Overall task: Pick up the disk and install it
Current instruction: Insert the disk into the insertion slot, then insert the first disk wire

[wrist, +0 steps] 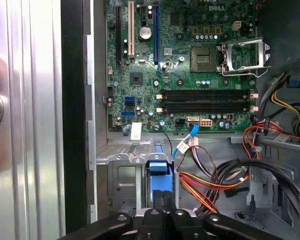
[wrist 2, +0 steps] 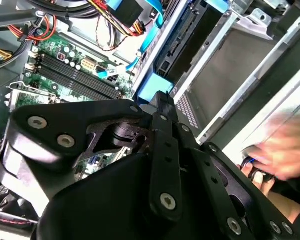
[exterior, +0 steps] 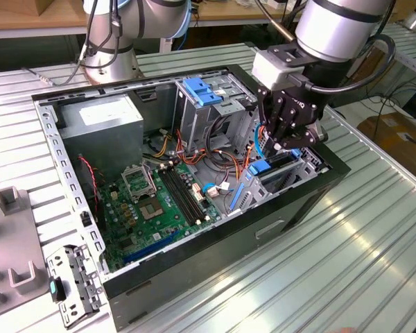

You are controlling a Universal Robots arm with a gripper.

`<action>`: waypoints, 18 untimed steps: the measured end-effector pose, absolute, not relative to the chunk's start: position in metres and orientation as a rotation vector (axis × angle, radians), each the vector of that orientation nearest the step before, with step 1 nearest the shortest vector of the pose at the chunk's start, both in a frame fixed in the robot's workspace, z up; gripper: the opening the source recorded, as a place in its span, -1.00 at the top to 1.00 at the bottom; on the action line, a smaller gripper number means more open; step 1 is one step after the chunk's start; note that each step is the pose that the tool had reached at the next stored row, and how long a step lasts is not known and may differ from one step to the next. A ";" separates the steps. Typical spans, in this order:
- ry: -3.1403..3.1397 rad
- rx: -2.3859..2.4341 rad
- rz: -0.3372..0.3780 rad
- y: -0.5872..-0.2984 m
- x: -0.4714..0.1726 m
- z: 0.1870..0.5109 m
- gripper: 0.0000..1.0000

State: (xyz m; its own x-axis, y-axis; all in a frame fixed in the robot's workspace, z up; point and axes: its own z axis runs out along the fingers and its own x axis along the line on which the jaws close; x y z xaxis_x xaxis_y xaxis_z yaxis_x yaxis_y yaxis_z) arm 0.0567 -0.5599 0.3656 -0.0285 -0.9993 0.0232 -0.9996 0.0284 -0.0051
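"DELL" legible on the motherboard; white sticker [exterior: 99, 114] on grey power supply box [exterior: 128, 135] too small to read.

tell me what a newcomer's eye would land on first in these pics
The open computer case with its green motherboard sits in the middle of the exterior view. At the end of the case toward that view's right, the robot's black hand reaches down into the drive bay, directly above the blue-railed disk standing on edge there.
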 end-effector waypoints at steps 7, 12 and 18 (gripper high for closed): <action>-2.243 2.181 0.031 -0.560 0.057 0.362 0.79; -2.243 2.181 0.031 -0.560 0.057 0.362 0.79; -2.243 2.181 0.030 -0.560 0.058 0.362 0.79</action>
State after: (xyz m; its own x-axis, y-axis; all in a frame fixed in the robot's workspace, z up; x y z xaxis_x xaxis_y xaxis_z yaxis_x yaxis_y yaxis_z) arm 0.0576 -0.5599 0.3620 -0.0279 -0.9994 0.0226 -0.9996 0.0278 -0.0052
